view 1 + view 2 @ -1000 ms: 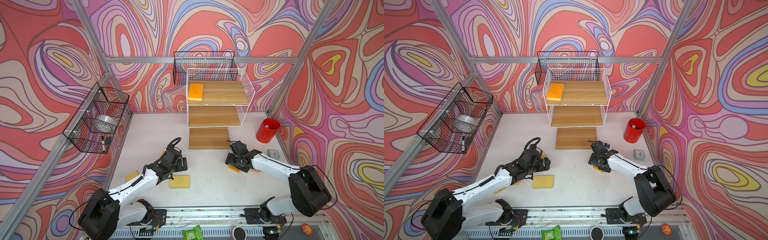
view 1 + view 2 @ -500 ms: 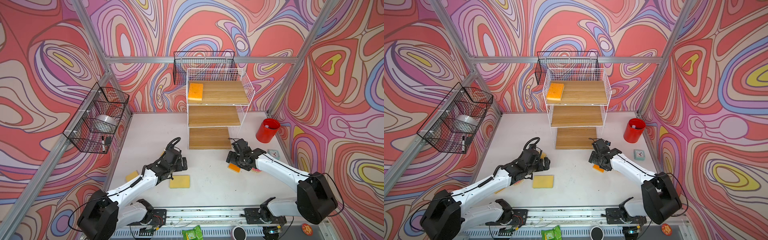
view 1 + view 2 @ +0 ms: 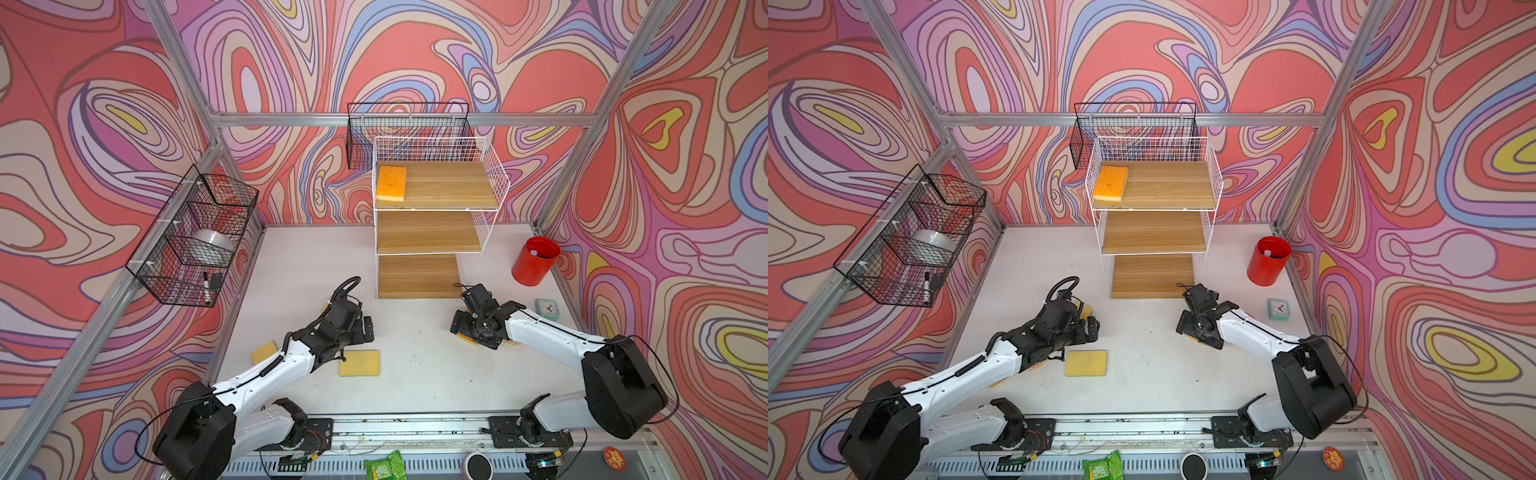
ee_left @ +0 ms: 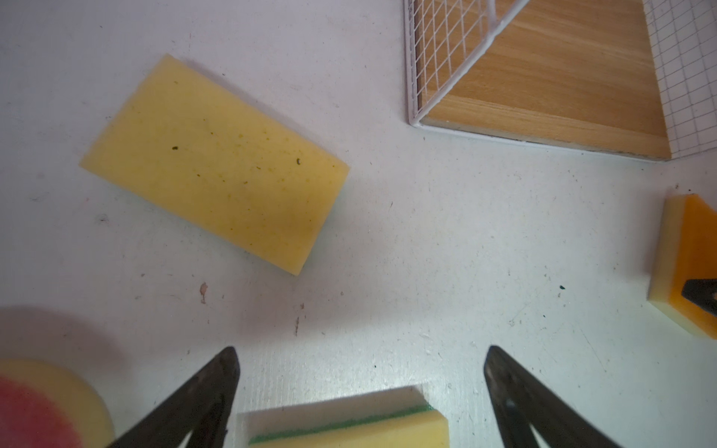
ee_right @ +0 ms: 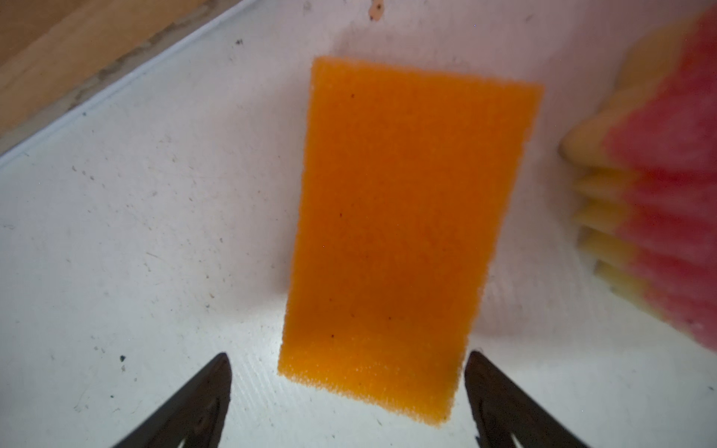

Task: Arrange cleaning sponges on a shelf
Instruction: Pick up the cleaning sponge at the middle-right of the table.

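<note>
Right jaws have widened around the orange sponge (image 5: 399, 232), seemingly not touching it; left jaws gape wide.

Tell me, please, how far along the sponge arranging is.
Done: one orange-topped sponge lies on the top board of the shelf. In hand: nothing gripped; the right gripper stands open over an orange sponge on the table, the left gripper open by a green-layered sponge. Left: those, two yellow-side-up sponges, a pink round sponge and a pink scalloped one, all on the table; both lower boards are bare.
</note>
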`<state>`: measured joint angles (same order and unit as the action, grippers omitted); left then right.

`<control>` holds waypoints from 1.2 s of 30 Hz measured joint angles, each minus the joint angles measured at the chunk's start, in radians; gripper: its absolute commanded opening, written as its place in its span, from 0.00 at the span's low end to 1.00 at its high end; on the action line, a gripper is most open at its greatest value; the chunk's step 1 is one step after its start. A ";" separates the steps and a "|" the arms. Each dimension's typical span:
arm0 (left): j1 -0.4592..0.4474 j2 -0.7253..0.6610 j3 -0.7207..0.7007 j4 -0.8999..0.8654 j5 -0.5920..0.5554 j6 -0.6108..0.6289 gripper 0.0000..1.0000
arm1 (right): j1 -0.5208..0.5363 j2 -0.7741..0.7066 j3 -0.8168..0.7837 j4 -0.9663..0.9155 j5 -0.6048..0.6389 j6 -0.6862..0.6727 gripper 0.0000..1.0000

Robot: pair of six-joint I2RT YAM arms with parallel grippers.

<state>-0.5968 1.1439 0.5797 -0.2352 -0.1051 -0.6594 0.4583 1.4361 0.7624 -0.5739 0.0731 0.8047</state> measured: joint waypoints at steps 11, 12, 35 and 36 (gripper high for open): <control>0.000 0.000 0.000 0.001 0.000 0.000 1.00 | 0.000 0.013 -0.037 0.022 0.000 0.000 0.90; 0.000 0.001 0.000 0.001 0.000 0.000 1.00 | 0.000 0.013 -0.037 0.023 0.001 0.000 0.89; 0.000 -0.054 0.000 -0.032 -0.002 -0.004 1.00 | 0.047 0.006 -0.043 0.006 0.049 -0.060 0.77; 0.000 -0.061 0.000 -0.039 -0.002 -0.004 1.00 | 0.058 0.001 -0.043 -0.004 0.058 -0.064 0.77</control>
<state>-0.5968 1.0828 0.5800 -0.2737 -0.1070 -0.6632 0.5163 1.4368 0.7197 -0.5777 0.1314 0.7410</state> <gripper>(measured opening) 0.998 0.769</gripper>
